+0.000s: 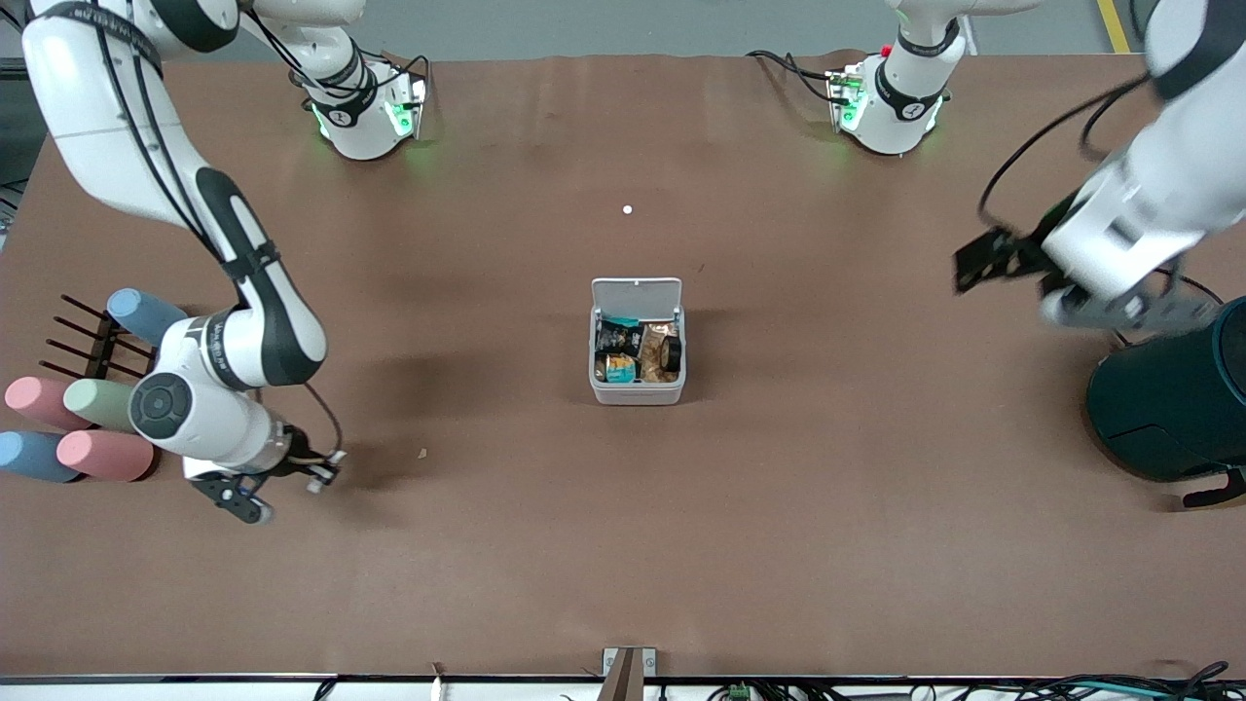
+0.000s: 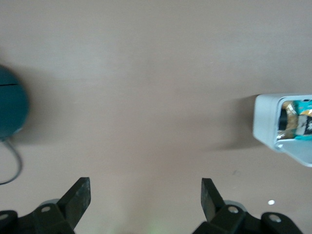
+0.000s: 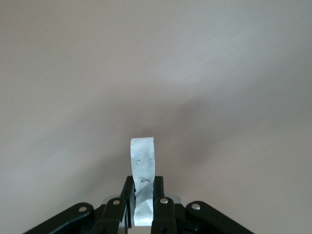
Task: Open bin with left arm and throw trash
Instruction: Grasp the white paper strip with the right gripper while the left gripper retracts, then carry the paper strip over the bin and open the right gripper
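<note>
Bin (image 1: 638, 382) sits frame centre, lid open. Your right tool (image 3: 145, 195), lower left, pinches a white scrap (image 3: 142, 158). Left tool (image 2: 146, 204), toward the right edge, moves, spread. Next: carry the scrap over the bin.

A robotics lab: two white Franka arms (image 1: 243, 321) bolted along a brown paper-covered table (image 1: 623, 545), cables trailing.

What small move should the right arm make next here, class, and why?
Probably lift and carry toward the bin. The right gripper is shut on the white oblong scrap, low over the table near the right arm's end. The bin's lid stands open, wrappers already inside; the left gripper is moving, open.
</note>
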